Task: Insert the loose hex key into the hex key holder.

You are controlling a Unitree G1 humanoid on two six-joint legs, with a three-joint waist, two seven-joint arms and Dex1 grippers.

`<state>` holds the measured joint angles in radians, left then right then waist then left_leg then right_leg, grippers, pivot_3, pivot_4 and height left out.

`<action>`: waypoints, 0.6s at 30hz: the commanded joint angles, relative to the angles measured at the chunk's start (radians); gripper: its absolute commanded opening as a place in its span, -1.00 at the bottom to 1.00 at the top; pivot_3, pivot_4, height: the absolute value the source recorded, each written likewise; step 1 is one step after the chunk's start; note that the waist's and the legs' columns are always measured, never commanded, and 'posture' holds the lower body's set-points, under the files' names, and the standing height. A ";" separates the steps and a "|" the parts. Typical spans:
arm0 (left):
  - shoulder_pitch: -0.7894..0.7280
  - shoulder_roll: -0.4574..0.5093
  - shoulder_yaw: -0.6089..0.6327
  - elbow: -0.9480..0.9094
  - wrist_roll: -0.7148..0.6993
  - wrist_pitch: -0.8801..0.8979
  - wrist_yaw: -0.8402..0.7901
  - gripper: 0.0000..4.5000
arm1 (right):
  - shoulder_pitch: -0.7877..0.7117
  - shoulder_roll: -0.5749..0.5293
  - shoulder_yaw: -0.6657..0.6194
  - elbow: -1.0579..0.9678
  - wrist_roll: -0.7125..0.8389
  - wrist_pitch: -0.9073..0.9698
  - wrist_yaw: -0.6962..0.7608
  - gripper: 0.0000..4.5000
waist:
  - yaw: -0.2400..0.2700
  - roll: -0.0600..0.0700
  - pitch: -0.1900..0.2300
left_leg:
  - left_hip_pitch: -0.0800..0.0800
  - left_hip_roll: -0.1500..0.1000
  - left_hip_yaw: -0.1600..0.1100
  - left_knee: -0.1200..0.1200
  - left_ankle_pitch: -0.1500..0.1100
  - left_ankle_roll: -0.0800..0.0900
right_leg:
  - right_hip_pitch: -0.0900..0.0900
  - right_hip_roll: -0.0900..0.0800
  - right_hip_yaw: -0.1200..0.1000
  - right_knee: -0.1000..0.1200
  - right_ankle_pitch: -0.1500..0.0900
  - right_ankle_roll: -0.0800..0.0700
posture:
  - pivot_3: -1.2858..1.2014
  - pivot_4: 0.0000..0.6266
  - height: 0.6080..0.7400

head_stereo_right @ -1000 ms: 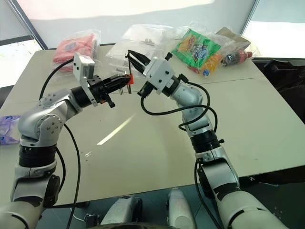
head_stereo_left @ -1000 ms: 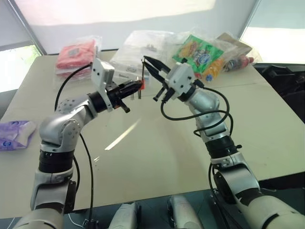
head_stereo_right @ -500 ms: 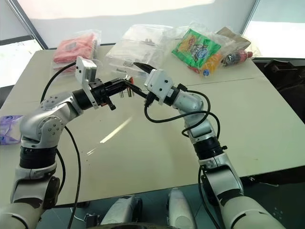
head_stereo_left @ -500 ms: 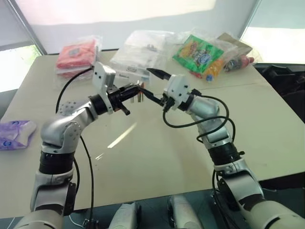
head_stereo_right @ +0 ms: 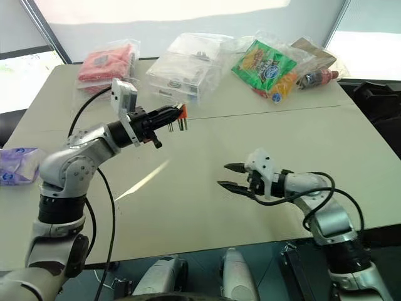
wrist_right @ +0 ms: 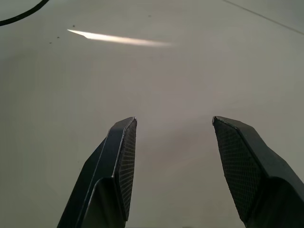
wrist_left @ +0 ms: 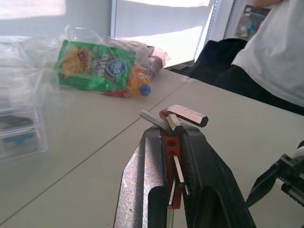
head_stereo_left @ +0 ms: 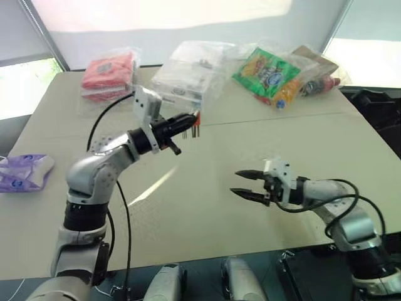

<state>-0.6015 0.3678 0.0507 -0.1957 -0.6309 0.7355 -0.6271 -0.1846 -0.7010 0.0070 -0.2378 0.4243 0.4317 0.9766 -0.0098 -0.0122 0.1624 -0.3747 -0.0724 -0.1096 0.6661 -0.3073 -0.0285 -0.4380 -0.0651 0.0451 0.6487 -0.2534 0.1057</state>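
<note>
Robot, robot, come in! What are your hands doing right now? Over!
Left gripper shut on hex key holder, held above the table. Right gripper open, empty, low over the table. Nothing between them.

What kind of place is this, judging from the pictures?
Probably an indoor test room or lab, not a home: a plain pale table under large bright windows, with bagged snacks and clear packets laid out at its far edge.
</note>
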 commanded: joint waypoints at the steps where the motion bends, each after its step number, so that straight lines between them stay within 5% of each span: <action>1: 0.001 -0.046 -0.010 0.008 -0.044 0.032 0.010 -1.00 | -0.018 -0.019 -0.074 -0.047 0.066 0.042 -0.003 0.16 | 0.000 0.000 0.000 | 0.000 0.000 0.000 0.000 0.000 0.000 | 0.000 0.000 0.000 0.000 0.000 0.000 | 0.03 -0.52 1.00; 8: 0.008 -0.224 -0.021 0.167 -0.146 0.196 0.046 -1.00 | -0.048 -0.054 -0.116 0.003 0.051 0.047 -0.008 0.16 | 0.004 0.000 0.000 | 0.000 0.000 0.000 0.001 0.000 0.000 | 0.001 0.000 0.000 0.000 0.000 0.000 | 0.03 -0.52 1.00; 18: -0.037 -0.322 -0.051 0.433 -0.034 0.207 0.127 -1.00 | -0.021 -0.062 -0.137 -0.014 0.034 0.037 -0.042 0.16 | 0.006 0.000 0.000 | 0.000 0.000 0.000 0.001 0.002 -0.004 | 0.001 0.000 0.000 -0.001 0.000 0.000 | 0.03 -0.52 1.00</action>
<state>-0.6153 0.0478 -0.0105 0.2363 -0.6739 0.9473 -0.5081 -0.2054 -0.7487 -0.0956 -0.2208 0.4551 0.4870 0.9417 -0.0043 -0.0126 0.1626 -0.3744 -0.0726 -0.1095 0.6669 -0.3053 -0.0320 -0.4368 -0.0652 0.0447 0.6480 -0.2534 0.1057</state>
